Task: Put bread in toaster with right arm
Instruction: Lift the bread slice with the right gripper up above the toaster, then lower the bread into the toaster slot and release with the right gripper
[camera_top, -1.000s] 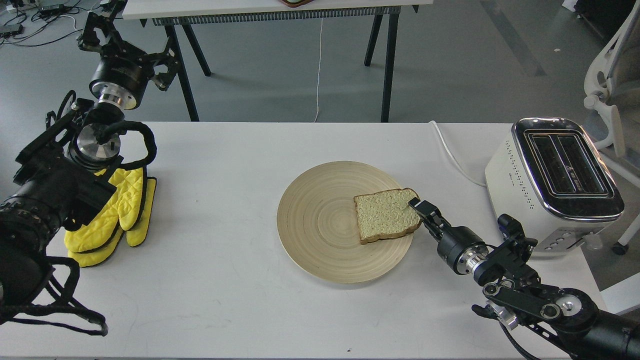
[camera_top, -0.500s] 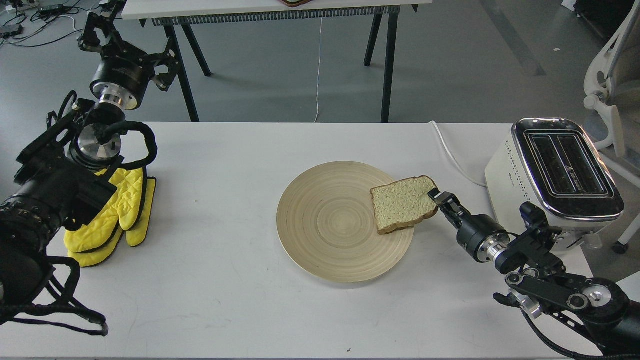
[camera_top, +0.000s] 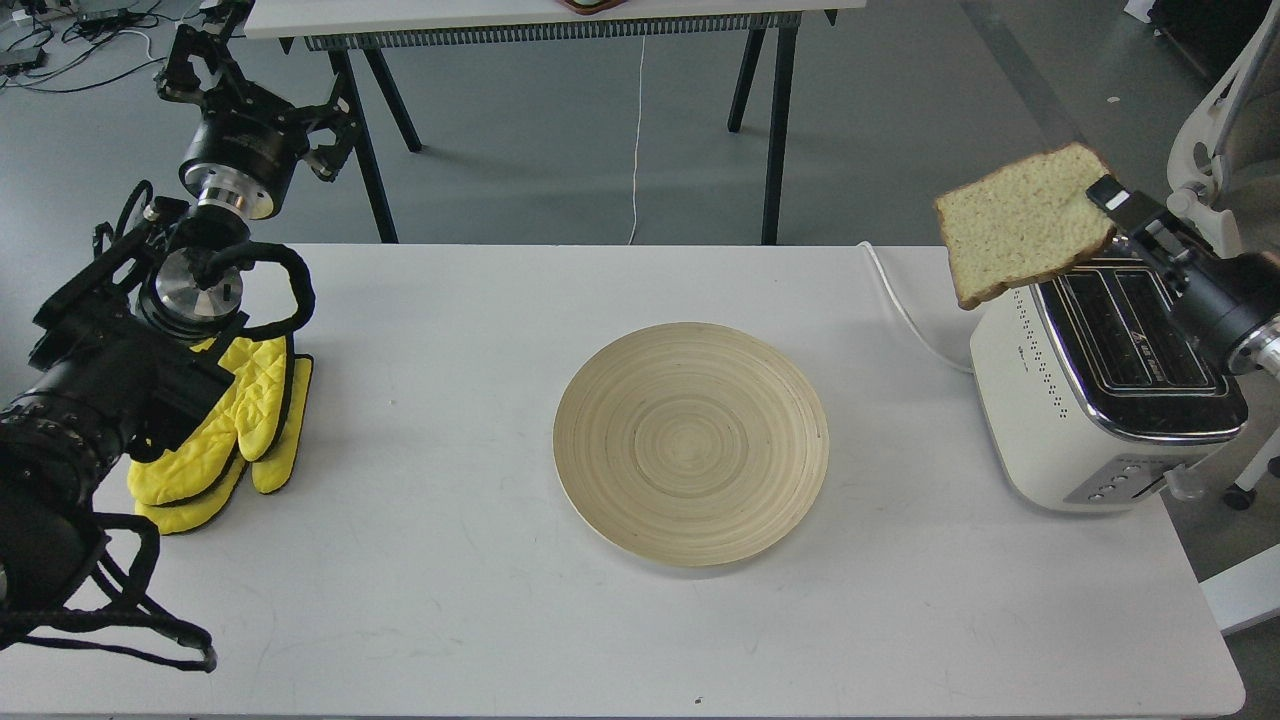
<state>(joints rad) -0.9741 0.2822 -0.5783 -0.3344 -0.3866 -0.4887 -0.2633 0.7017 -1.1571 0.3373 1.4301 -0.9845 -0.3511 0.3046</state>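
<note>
My right gripper is shut on the right edge of the bread, a pale tan slice with a brown crust. It holds the slice in the air, tilted, above the far left end of the toaster. The toaster is cream-white with a chrome top and two open slots, at the table's right edge. My left gripper is raised beyond the table's far left corner, its fingers spread and empty.
A round wooden plate lies bare in the middle of the white table. Yellow oven mitts lie at the left under my left arm. The toaster's white cord runs off the far edge. A white chair stands behind the toaster.
My right gripper lifted the bread off the plate and carried it up and to the right, over the toaster. The left arm has not moved.
</note>
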